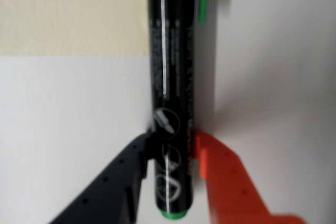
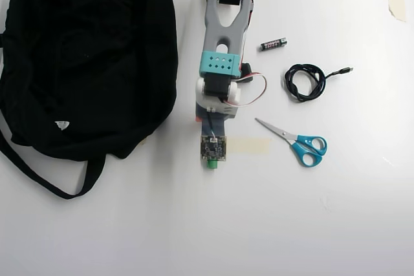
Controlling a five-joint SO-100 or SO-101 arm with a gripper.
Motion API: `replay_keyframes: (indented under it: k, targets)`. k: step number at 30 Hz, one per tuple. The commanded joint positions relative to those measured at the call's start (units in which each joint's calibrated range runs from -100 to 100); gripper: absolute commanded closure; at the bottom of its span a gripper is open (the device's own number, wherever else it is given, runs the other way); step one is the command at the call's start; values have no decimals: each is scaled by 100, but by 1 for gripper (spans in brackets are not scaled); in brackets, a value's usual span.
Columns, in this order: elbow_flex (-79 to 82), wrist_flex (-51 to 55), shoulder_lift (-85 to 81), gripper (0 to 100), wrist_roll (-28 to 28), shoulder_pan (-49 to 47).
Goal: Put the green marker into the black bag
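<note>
Claw (image 1: 170,156) clamped on the green marker (image 1: 170,93), whose long axis runs straight ahead of the claw. Black bag (image 2: 90,56) lies off to its side in the overhead view, well apart.

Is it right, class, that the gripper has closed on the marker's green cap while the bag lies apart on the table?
No. The wrist view shows the gripper clamping the green marker on its black barrel, not the cap. The black bag lies apart.

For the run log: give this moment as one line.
gripper: shut on green marker | marker: not yet in black bag | bag: left of arm in overhead view
</note>
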Motion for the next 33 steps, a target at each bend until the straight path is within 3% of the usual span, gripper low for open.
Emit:
replay_keyframes:
  k: [1,22,33]
  targets:
    - [-529,45,-189,98,2,1]
    - [-3449,1708,-189,98,-124,-410]
    - [-3162,2095,-197,98,65,-568]
